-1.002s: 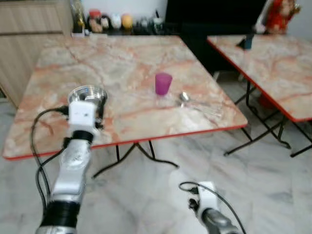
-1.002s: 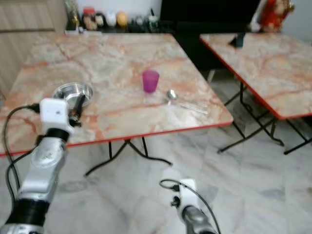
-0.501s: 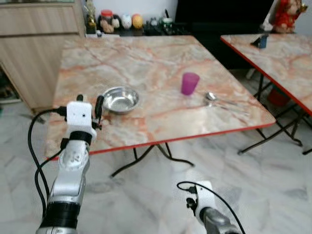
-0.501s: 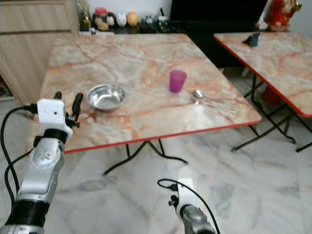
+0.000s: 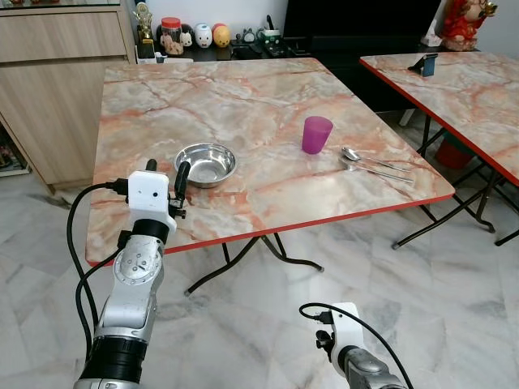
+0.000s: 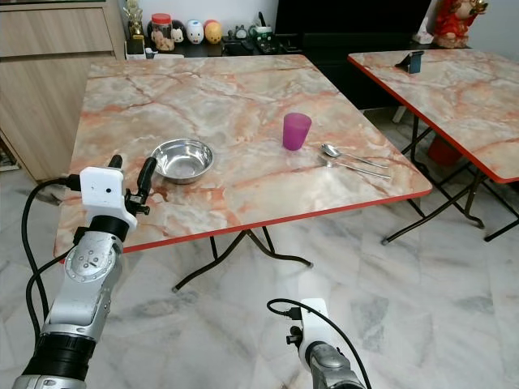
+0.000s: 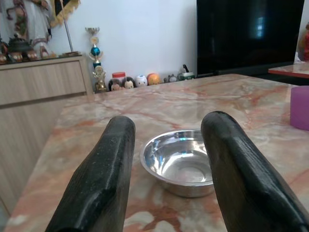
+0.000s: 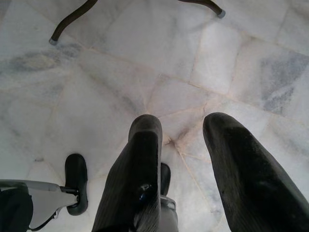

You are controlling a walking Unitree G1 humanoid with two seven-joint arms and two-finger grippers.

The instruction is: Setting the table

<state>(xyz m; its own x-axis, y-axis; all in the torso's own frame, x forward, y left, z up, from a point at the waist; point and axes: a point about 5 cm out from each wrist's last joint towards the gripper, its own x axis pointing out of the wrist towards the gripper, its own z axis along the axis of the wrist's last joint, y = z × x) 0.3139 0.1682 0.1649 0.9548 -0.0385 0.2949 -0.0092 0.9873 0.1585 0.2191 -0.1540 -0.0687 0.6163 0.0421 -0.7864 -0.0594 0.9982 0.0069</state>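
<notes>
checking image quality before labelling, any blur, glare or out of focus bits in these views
Both eye views are sharp and evenly lit; the steel bowl carries bright highlights and the table a soft sheen. In the left wrist view the bowl is in focus while the left gripper fingers loom large and soft. The right wrist view is bright, floor crisp, right gripper fingers close and slightly soft.

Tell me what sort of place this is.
Probably a home dining area: two folding marble-pattern tables on a tiled floor, one holding a steel bowl, purple cup and spoons, with a wooden sideboard of jars and figurines behind.
</notes>
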